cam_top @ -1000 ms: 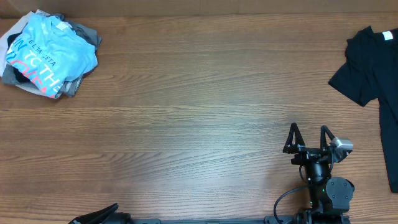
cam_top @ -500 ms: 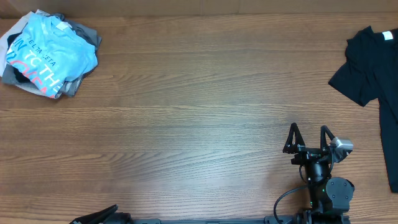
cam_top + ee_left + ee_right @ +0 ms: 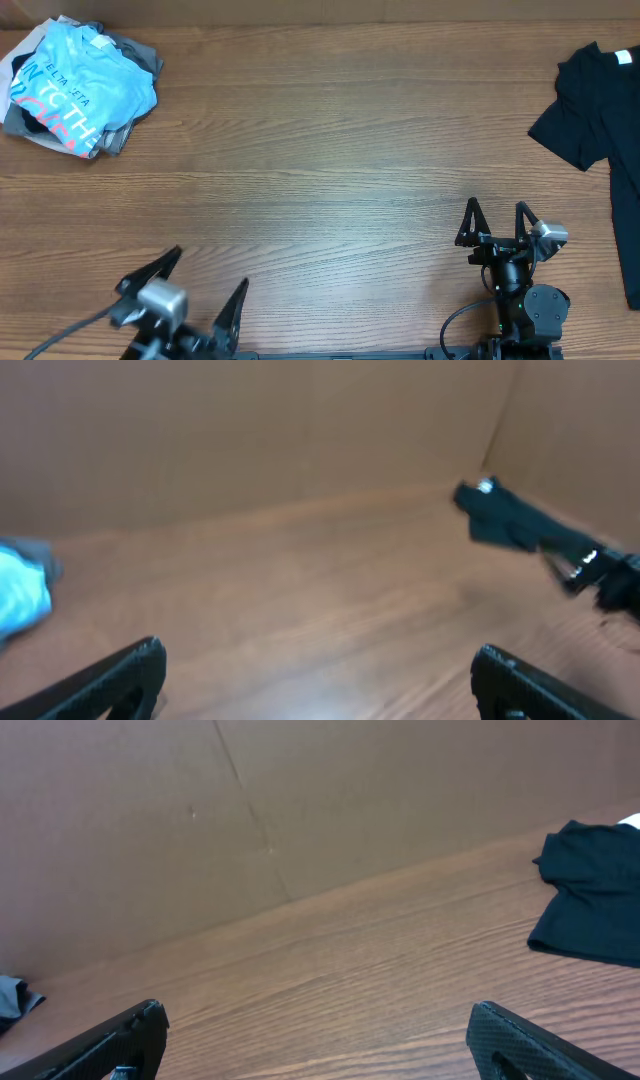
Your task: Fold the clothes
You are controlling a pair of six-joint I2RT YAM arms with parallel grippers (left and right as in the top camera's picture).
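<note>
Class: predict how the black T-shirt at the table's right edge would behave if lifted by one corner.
The black T-shirt lies spread with soft folds, so it would probably hang limp. It looks thin, so likely light. Pushed across the table, it would probably bunch rather than slide whole.

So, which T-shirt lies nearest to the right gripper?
The black T-shirt, spread at the right edge of the table. The light blue T-shirt with lettering lies bunched in the far left corner, much farther from the right gripper.
</note>
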